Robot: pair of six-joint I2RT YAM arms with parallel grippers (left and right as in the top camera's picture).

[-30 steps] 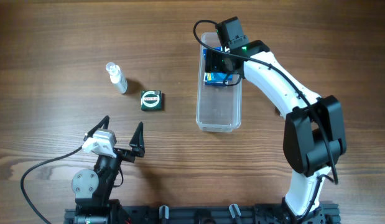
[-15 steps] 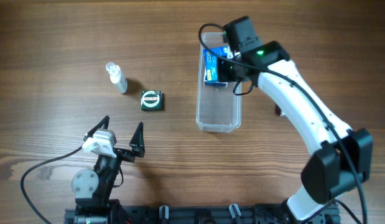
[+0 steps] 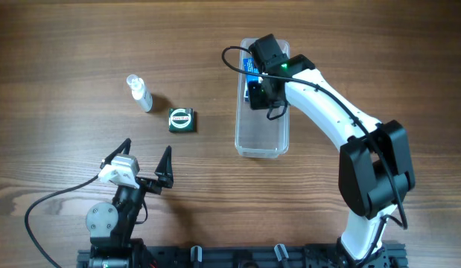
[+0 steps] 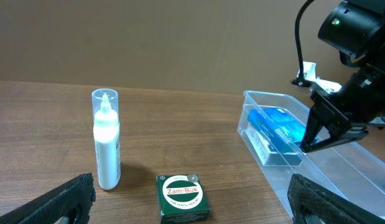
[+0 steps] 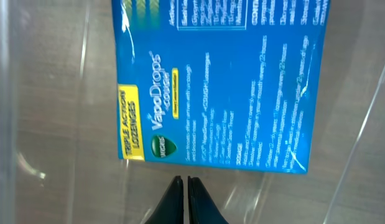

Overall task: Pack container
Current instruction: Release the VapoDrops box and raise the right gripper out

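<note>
Overhead: right arm (image 3: pixel 323 89) is covering most of the blue box (image 3: pixel 251 68) and the upper end of the container (image 3: pixel 261 140). Right wrist: box is running off the top edge, fine print blurring unreadable. Left wrist: container is running off the lower right; fingers (image 4: pixel 64 200) of the left gripper (image 4: pixel 189 193) are getting cropped at bottom corners.

You see a brown wooden table (image 3: pixel 66 45) with a smooth, matt, visibly grained top. The long clear plastic container (image 3: pixel 261 149) has glossy walls that catch streaks of light. The blue rectangular lozenge box (image 5: pixel 223 87) looks like printed card with a slight sheen. Note the small green square box (image 4: pixel 183 198), its printed face faintly glossy, and the small white plastic bottle (image 4: pixel 106 140), smooth and opaque under a clear cap. The right arm (image 3: pixel 319 100) wears glossy white plastic shells; the right gripper (image 5: pixel 184 196) has matt black fingers.
</note>
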